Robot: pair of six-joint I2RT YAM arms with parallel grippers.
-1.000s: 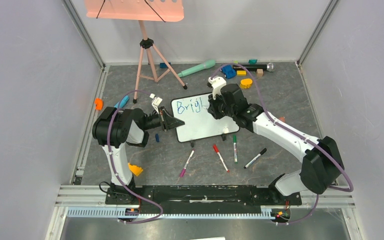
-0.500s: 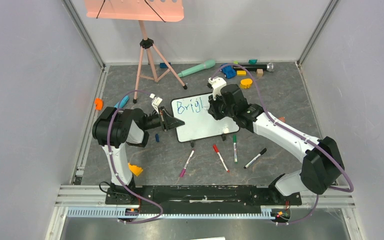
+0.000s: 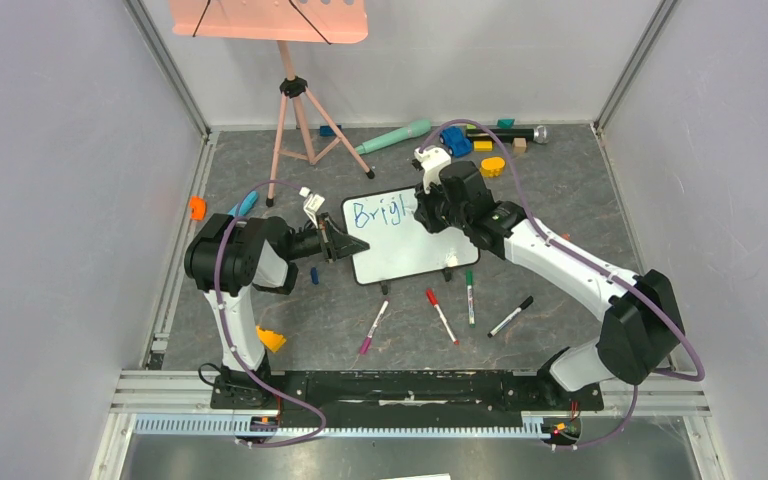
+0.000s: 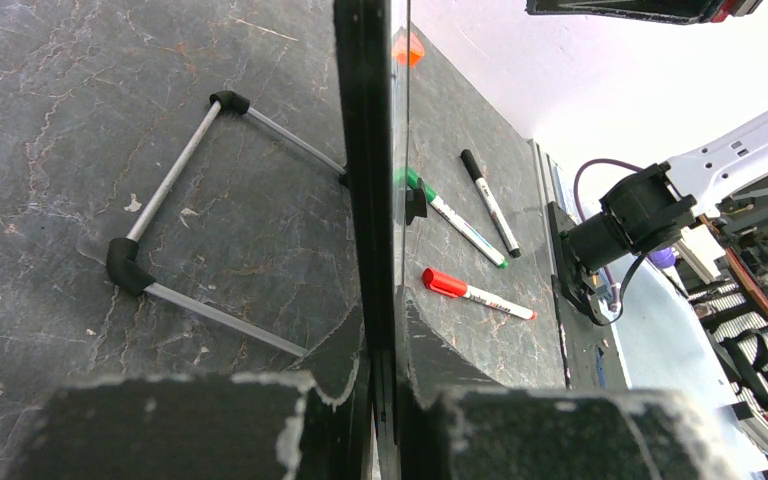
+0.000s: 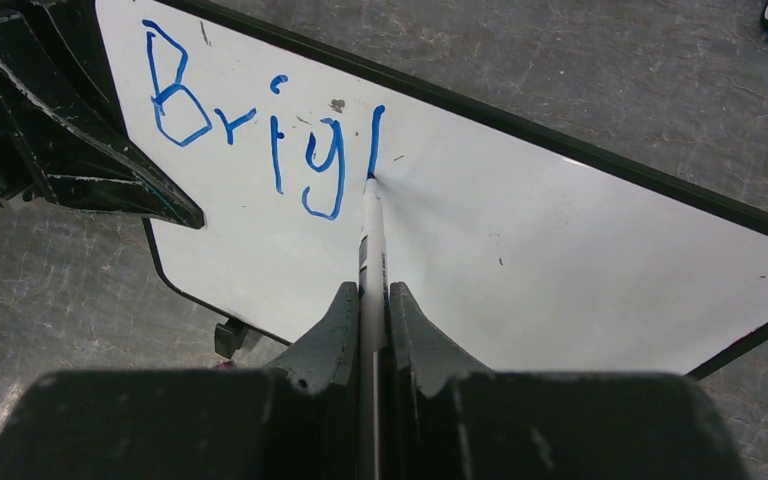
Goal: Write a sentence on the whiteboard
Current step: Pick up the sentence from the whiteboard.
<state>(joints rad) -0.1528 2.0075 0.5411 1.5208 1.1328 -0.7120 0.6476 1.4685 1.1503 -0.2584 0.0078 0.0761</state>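
blue-tipped marker pinched by right gripper touches the whiteboard.

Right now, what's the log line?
left gripper shut on whiteboard edge | right gripper shut on marker | marker tip on whiteboard | sentence: Brig plus one stroke

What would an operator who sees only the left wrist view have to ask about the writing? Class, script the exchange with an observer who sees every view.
Operator: My view shows the whiteboard edge-on. Is anything written on it?
Observer: Yes, blue letters reading "Brig", plus one upright stroke.
Operator: Is a pen on the board now?
Observer: The right gripper is shut on a marker, whose tip rests at the foot of that stroke.
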